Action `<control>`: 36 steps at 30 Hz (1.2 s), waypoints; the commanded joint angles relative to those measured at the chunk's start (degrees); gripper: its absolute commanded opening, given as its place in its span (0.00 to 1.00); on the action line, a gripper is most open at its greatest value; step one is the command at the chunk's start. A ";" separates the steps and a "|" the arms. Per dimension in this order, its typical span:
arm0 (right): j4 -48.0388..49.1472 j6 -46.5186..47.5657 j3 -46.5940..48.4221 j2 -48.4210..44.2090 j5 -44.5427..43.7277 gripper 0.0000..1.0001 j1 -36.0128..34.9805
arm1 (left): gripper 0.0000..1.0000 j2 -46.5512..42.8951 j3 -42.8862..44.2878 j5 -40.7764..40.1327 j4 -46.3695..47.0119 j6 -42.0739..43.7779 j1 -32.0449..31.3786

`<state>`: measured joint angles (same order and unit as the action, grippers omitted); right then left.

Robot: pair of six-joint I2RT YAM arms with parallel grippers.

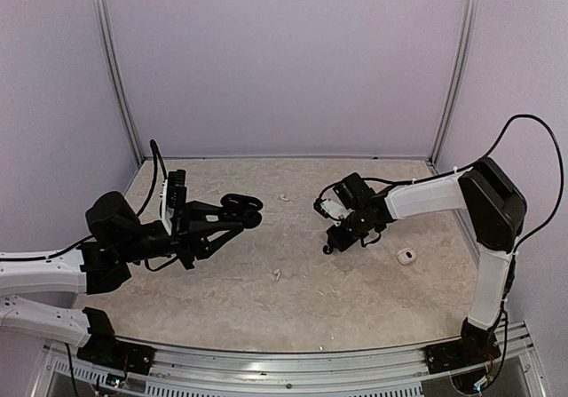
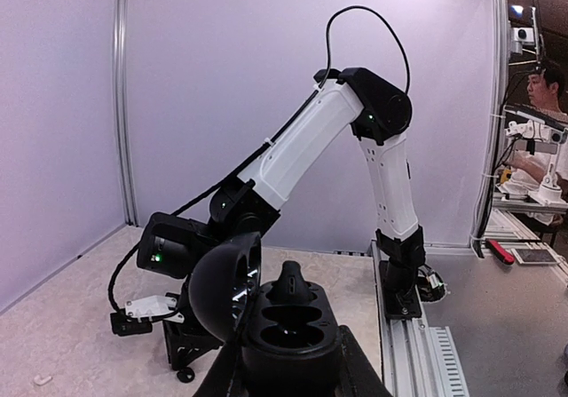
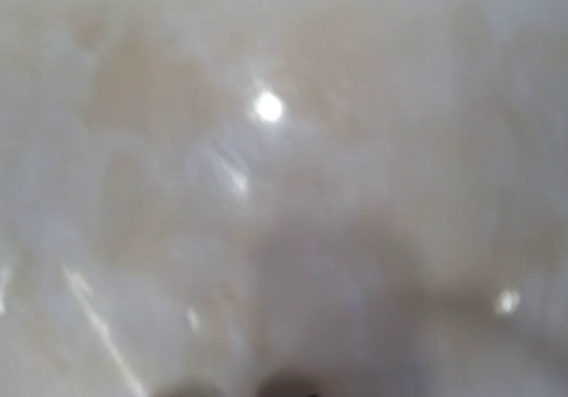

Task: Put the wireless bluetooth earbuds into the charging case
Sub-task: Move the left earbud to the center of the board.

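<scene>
I have the left pincer (image 1: 229,216) clamped on the open charging case (image 2: 288,330). My right pincer (image 1: 331,244) hangs low over the counter (image 1: 355,308), well right of it; I can't tell its opening.

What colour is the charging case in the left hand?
The charging case is black all over; the left wrist view shows it best.

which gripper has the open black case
The left gripper: it is shut on the black case, lid open. The right gripper points down at the table, with no case in it.
</scene>
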<state>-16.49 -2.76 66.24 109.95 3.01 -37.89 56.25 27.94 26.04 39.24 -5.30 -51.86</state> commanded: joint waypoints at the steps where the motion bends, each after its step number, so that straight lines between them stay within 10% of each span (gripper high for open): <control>1: 1.23 4.93 4.05 3.86 5.55 0.14 0.56 | 0.00 -1.04 -0.35 -0.69 0.24 0.79 0.44; 9: 1.01 8.46 9.42 8.08 16.68 0.14 0.14 | 0.00 -1.49 -0.30 -0.94 -0.45 0.83 0.53; 36: -11.80 -0.52 -8.11 -7.79 9.41 0.17 -0.32 | 0.00 -0.82 0.00 -0.78 -1.04 1.30 0.97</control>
<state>-20.47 -1.13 61.17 103.77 16.21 -37.98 55.57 27.88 25.19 37.87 -4.62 -51.33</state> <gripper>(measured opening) 0.167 0.239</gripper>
